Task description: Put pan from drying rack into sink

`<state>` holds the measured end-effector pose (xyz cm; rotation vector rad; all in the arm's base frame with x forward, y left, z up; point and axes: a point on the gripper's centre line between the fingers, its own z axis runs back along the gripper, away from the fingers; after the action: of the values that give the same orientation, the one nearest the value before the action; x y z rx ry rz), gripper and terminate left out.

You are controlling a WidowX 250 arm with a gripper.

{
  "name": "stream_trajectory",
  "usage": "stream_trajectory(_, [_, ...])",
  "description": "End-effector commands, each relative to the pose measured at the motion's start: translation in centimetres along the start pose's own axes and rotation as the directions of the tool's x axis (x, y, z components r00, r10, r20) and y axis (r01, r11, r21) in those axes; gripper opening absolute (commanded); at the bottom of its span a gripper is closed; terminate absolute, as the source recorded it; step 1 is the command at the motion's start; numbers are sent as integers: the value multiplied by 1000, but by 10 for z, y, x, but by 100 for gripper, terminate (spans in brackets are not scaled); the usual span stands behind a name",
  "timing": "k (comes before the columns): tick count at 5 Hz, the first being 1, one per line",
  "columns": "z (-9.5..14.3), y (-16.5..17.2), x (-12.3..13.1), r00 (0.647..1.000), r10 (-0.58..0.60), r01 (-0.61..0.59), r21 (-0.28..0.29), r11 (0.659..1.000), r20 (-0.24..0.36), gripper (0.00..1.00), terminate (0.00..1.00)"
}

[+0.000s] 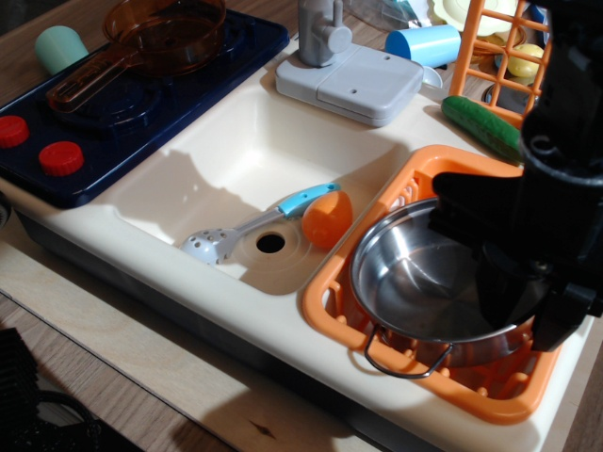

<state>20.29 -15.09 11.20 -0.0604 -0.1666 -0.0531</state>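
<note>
We see the pan (424, 282) sitting in the drying rack (332, 299), which is just right of the sink (236, 151). Pan is upright, one wire loop handle sticking out over the rack's near edge.

The claw (523, 306) is down over the right side of the pan; one black finger reaches into the bowl, another sits at or outside the right rim. It looks set astride the rim, but it's in dark silhouette, so we can't tell how wide it stands or whether it actually grips the pan.

In the sink: an orange ball-like piece (327, 218) near the drain hole (270, 243), touching the sink's right wall, and a slotted spoon (254, 226) with a blue handle lying beside the drain.

Behind the sink, a grey faucet (344, 66). Left of the sink, a dark blue stove (113, 113) with an amber long-handled pan (151, 38) on it. Right-rear of the sink, a cucumber (482, 124), a blue cup (424, 42), and a tall orange wire shelf (490, 38).
</note>
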Motion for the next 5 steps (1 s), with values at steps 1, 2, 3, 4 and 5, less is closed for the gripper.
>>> stream_trajectory(1, [9,2,3,999,8,-7,-11,1000,37,0,0])
stream_trajectory(2, [18,-8,10,999,39,-39,0,999,19,0,0])
stream_trajectory(3, [36,-8,17,998,40,-36,96,995,-43,0,0])
stream_trajectory(4, [51,13,18,996,30,-18,139,990,-86,0,0])
stream_trajectory(5, [59,39,19,994,27,-6,188,982,-110,0,0])
